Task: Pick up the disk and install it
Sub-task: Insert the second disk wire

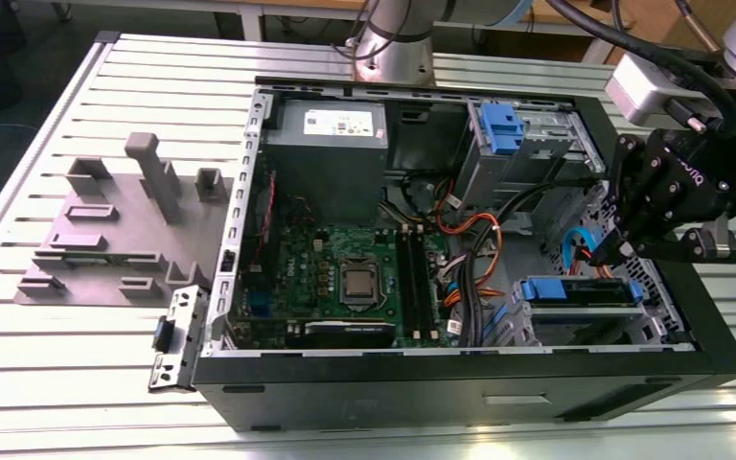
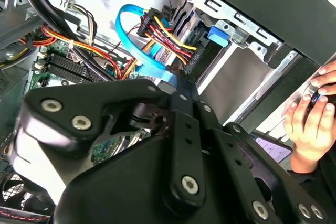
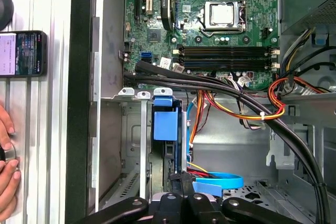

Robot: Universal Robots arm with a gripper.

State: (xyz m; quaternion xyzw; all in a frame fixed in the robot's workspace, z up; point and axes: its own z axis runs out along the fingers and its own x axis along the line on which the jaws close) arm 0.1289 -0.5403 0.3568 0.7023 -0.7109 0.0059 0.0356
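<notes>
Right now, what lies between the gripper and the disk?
In the first wrist view, a blue cable and red-yellow wires lie between the gripper and the disk in its bay.

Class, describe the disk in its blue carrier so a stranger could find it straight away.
Start at the open computer case. In the exterior view, look to its corner bay below the gripper. The disk sits there; unlike the other blue-fronted bay near the power supply, cables plug in alongside.

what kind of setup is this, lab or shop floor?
Likely a robotics lab bench: an open PC case on a slotted aluminium table, a grey fixture block beside it, and a person's hand nearby.
</notes>
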